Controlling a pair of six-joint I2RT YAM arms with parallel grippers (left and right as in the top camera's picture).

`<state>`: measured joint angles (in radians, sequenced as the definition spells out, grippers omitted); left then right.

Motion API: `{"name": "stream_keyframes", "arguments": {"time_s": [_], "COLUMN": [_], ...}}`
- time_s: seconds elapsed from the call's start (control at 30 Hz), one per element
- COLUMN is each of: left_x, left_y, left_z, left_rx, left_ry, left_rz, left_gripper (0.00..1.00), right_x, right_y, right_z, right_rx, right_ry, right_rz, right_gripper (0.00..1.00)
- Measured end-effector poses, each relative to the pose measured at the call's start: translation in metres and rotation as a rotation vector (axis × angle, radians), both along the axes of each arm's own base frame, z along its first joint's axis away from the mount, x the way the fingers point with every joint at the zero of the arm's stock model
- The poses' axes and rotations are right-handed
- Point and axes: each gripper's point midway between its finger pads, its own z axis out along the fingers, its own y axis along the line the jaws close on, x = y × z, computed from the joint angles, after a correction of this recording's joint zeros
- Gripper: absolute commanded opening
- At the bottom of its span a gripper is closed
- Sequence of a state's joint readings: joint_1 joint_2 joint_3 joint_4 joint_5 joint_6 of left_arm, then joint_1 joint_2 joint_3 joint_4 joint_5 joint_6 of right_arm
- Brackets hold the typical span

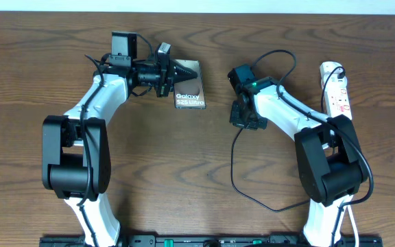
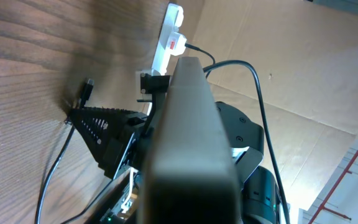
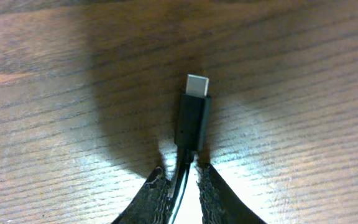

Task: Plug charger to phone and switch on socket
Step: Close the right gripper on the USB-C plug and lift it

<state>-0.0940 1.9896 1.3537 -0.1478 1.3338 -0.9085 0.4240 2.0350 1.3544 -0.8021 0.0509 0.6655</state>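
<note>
The phone (image 1: 190, 92), dark grey-brown with white Galaxy lettering, lies left of centre. My left gripper (image 1: 190, 71) is shut on its upper left edge. In the left wrist view the phone (image 2: 188, 124) fills the middle and hides my own fingers. The charger's black connector (image 3: 193, 118), with its metal tip, lies on the wood. My right gripper (image 3: 179, 169) is still slightly open around the thin cable just behind the connector, and a sliver of light shows beside the right pad. From above, that gripper (image 1: 242, 116) points down right of the phone. The white socket (image 1: 338, 86) lies at the far right.
The charger's black cable (image 1: 235, 171) runs in a long loop across the table in front of the right arm. Another stretch arcs behind the arm toward the socket. The left wrist view shows the socket (image 2: 169, 37) beyond the right gripper (image 2: 70, 115).
</note>
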Motion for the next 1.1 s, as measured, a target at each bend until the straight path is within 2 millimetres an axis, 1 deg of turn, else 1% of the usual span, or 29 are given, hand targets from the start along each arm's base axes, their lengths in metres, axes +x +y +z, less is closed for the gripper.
{"name": "stream_keyframes", "arguments": {"time_s": [0.07,0.2,0.57,0.7,0.8,0.83,0.87,0.9,1.1], "left_x": [0.000,0.000,0.000,0.000,0.000,0.000,0.000,0.000,-0.002], "left_y": [0.000,0.000,0.000,0.000,0.000,0.000,0.000,0.000,-0.001], "left_z": [0.000,0.000,0.000,0.000,0.000,0.000,0.000,0.000,0.002], "left_rx": [-0.001,-0.002,-0.002,-0.002,-0.002,-0.002,-0.002,-0.001,-0.008], "left_ry": [-0.001,-0.001,-0.001,-0.006,-0.008,-0.008,-0.008,-0.009,-0.032], "left_rz": [-0.001,-0.002,-0.002,-0.004,-0.004,-0.004,-0.004,-0.004,-0.016], "left_gripper": [0.07,0.07,0.08,0.07,0.07,0.07,0.07,0.07,0.07], "right_x": [0.001,0.001,0.008,0.010,0.011,0.011,0.011,0.011,0.012], "right_y": [0.000,0.000,0.000,0.000,-0.001,-0.001,-0.001,-0.001,-0.003], "right_z": [0.000,0.000,0.001,0.001,0.001,0.001,0.001,0.000,0.001], "right_rx": [0.006,0.005,0.018,0.022,0.022,0.022,0.022,0.021,0.046], "right_ry": [-0.006,-0.013,-0.040,-0.047,-0.047,-0.047,-0.047,-0.046,-0.036], "right_rz": [-0.028,-0.056,-0.092,-0.095,-0.101,-0.101,-0.101,-0.097,-0.087], "right_gripper": [0.21,0.13,0.15,0.10,0.10,0.08,0.03,0.01,0.01]}}
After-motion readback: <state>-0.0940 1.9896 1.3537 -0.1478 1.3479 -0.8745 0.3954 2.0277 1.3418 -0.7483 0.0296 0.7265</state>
